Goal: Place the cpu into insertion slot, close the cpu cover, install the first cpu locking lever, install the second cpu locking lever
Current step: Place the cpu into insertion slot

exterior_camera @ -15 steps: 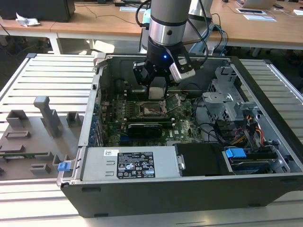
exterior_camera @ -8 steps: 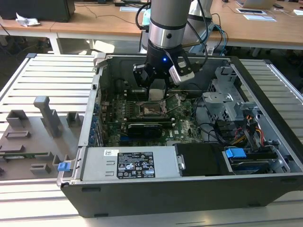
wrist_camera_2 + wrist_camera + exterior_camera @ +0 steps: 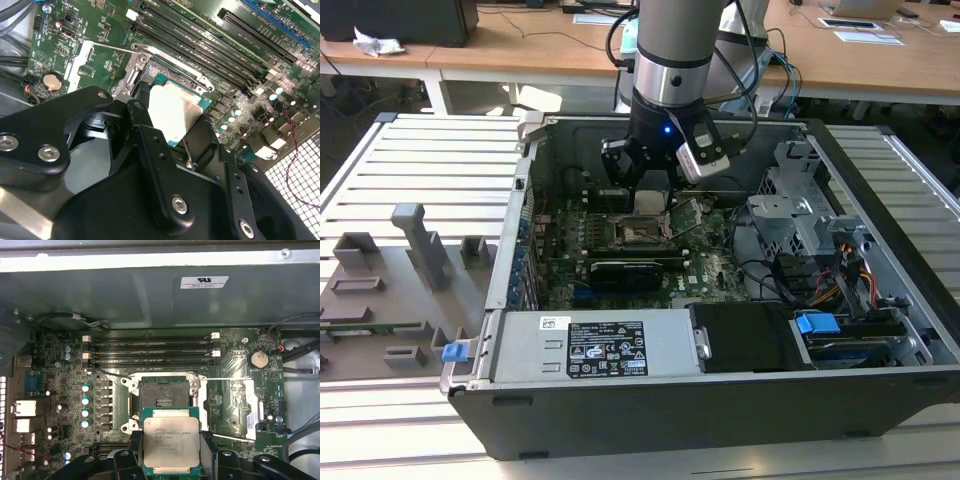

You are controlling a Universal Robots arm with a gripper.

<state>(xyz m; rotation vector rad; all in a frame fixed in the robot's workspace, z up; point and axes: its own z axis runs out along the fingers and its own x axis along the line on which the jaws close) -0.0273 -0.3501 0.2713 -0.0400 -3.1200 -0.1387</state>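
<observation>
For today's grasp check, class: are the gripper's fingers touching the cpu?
Touching. In the first wrist view the black fingers of the gripper sit flush against opposite edges of the cpu, no gap showing either side.

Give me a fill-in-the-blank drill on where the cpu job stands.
The gripper has its jaws ____ on the cpu.
The insertion slot lies ____, no chip inside it.
The cpu cover is swung ____, off the slot.
Missing words: shut; empty; open.

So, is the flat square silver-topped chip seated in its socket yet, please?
Out: the gripper holds the cpu, apart from the bare square insertion slot.
</observation>
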